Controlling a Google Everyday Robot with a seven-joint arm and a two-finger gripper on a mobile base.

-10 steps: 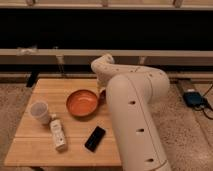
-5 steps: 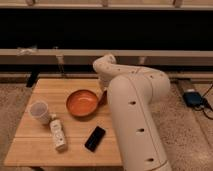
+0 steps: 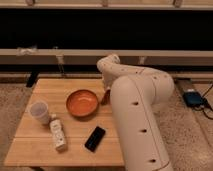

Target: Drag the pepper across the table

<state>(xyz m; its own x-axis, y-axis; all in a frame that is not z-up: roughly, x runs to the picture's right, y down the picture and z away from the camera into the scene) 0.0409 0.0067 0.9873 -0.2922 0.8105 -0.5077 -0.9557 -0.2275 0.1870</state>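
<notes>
At the right edge of the table (image 3: 45, 90), just beside the orange bowl (image 3: 82, 104): my gripper (image 3: 106, 91), lowered at the end of the white arm, whose bulk covers most of it; whether it is wide or narrow, I cannot tell. Item, the pepper (image 3: 104, 98): what appears to be a small dark red sliver a little clear of the bowl's right rim, at the gripper's tip; contact not confirmable. Items, pale cup (image 3: 39, 111), small white object (image 3: 58, 135), flat black object (image 3: 95, 138): on the near-left part of the table, well apart from the gripper. Risks: the pepper lies so close to the bowl that a leftward drag would likely shove the bowl along with it. A rightward drag could carry the pepper off the nearby table edge. Being slender and glossy, it may roll or slip out from under a light press. Change against half a second ago: my upper arm joint sits slightly further right; bowl, cup and the other items lie as they did.
</notes>
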